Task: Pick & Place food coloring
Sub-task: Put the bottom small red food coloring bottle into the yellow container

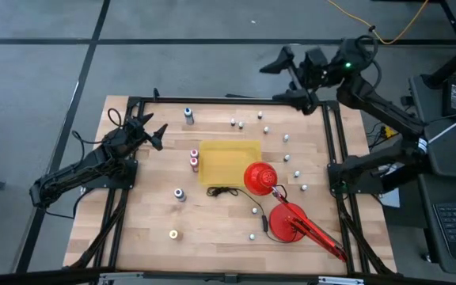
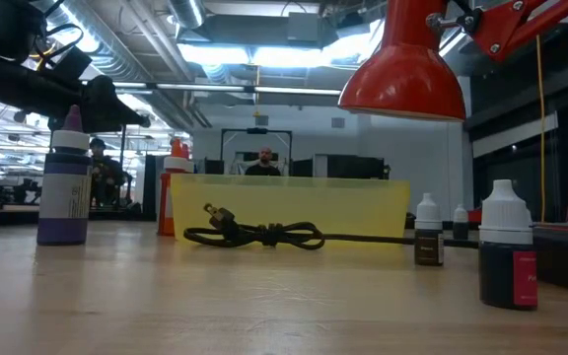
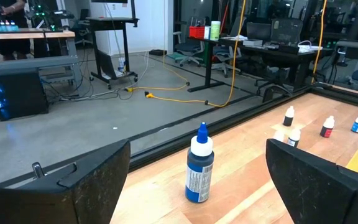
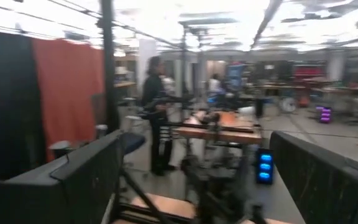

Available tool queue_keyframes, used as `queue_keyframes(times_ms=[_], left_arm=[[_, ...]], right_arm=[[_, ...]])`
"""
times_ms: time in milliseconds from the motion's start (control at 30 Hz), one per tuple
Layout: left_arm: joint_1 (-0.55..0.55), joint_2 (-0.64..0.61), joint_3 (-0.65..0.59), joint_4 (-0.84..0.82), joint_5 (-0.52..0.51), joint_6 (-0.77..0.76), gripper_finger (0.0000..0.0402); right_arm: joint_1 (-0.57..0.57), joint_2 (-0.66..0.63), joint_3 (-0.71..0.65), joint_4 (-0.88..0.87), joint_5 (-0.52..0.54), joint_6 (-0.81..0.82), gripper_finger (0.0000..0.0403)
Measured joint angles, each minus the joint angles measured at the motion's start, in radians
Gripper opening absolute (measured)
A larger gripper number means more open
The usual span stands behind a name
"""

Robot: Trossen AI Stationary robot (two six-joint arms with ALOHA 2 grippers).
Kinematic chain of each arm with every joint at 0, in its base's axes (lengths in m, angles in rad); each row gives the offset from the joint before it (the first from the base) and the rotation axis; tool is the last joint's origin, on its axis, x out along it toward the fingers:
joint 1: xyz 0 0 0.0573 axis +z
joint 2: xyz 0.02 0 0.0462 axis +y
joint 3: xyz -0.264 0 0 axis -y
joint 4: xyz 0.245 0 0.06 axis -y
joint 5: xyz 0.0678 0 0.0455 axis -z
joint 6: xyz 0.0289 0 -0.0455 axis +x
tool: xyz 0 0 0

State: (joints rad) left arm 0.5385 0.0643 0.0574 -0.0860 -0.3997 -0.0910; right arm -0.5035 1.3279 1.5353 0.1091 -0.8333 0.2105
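Note:
The food coloring is a set of tiny bottles standing upright on the wooden table. A blue-topped one (image 1: 188, 115) stands near the far edge. A red one (image 1: 194, 153) and a pink one (image 1: 194, 163) stand beside the yellow tray (image 1: 229, 150). A purple one (image 1: 179, 194) and a yellow one (image 1: 173, 234) stand nearer. Several white-capped ones (image 1: 286, 137) are scattered on the right. My left gripper (image 1: 152, 131) is open and empty, left of the blue bottle (image 3: 199, 165), which stands ahead between its fingers, apart from them. My right gripper (image 1: 279, 62) is open and empty beyond the table's far edge.
A red lamp head and its round red base, joined by a red arm (image 1: 323, 236), take up the right near part. A black cord (image 1: 224, 191) lies in front of the tray. A black frame (image 1: 212, 100) runs round the table. People stand in the room behind.

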Motion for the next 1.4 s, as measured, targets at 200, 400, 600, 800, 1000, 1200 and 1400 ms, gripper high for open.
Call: queue_keyframes(times_ms=[200,400,600,800,1000,1200,1400], left_arm=[[0.000,0.000,0.000,0.000,0.000,0.000,0.0365],[0.000,0.000,0.000,0.000,0.000,0.000,0.0363],[0.000,0.000,0.000,0.000,0.000,0.000,0.0365],[0.000,0.000,0.000,0.000,0.000,0.000,0.0363],[0.000,0.000,0.000,0.000,0.000,0.000,0.0365],[0.000,0.000,0.000,0.000,0.000,0.000,0.0364],[0.000,0.000,0.000,0.000,0.000,0.000,0.0364]], right_arm=[[0.153,0.065,0.111,-0.188,0.024,-0.061,0.0399],[0.312,0.137,0.245,-0.399,0.125,-0.182,0.0399],[0.466,0.214,0.336,-0.520,0.218,-0.221,0.0399],[0.615,0.287,0.379,-0.602,0.311,-0.250,0.0399],[0.755,0.364,0.415,-0.678,0.414,-0.273,0.0399],[0.872,0.449,0.435,-0.727,0.499,-0.267,0.0399],[0.974,0.539,0.439,-0.750,0.567,-0.220,0.0399]])
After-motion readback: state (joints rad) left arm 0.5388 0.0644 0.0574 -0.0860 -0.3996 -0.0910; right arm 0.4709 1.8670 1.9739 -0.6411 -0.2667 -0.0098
